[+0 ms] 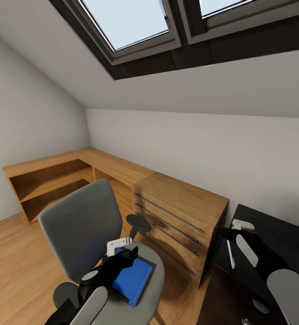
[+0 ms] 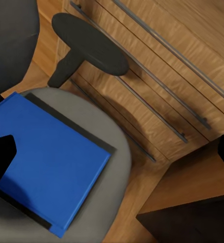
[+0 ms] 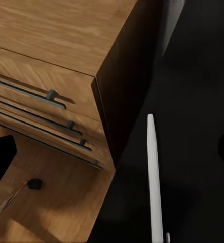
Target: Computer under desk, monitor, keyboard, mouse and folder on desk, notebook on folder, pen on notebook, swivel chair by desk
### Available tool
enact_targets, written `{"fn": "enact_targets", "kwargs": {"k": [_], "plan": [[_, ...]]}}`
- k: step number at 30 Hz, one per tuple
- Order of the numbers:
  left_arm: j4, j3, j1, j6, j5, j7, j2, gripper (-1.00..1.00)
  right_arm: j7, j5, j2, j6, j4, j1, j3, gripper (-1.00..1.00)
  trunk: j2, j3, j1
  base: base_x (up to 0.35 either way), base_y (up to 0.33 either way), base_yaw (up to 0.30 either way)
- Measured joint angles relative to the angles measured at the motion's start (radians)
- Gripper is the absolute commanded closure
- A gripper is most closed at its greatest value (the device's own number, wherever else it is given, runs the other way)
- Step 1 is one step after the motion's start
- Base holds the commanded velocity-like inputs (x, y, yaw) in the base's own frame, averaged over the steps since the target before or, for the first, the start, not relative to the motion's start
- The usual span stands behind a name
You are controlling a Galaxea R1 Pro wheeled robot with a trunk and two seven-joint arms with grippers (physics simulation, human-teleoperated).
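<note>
A: Your left gripper (image 1: 122,255) is hanging right over the folder (image 1: 133,277), which lies flat on the seat of the swivel chair (image 1: 79,225). This looks like the folder step.

B: Can you tell how wide that left gripper stands?

A: Not from here. In the left wrist view one dark finger (image 2: 1,157) crosses the folder's (image 2: 46,167) near corner, and nothing seems pinched, but I can't call the gap. (The folder's dark spine edge faces away from the wooden drawer unit (image 1: 181,216).)

B: And your right side?

A: The right gripper (image 1: 239,224) hovers over the desk (image 1: 280,234), above the pen (image 1: 231,254) lying on the black top. Open or closed, I can't say; it seems to carry nothing.

B: Next?

A: You'd want an edge grip. The folder is thin and flush to the cushion, so come in at the overhanging corner, then lift and swing right to the desk.
</note>
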Motion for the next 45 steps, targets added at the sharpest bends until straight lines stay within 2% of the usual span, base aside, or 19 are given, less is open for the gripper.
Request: {"fn": "enact_targets", "kwargs": {"k": [10, 45], "plan": [[0.0, 0.0, 0.0, 0.0, 0.0, 0.0, 0.0, -1.0, 0.0, 0.0, 0.001, 0.0, -0.005, 0.001, 0.001, -1.0, 0.0, 0.0, 0.0, 0.0, 0.0, 0.133], [0.0, 0.0, 0.0, 0.0, 0.001, 0.0, 0.0, -1.0, -0.002, 0.002, 0.004, 0.0, -0.002, 0.001, 0.002, -1.0, 0.0, 0.0, 0.0, 0.0, 0.0, 0.268]]}}
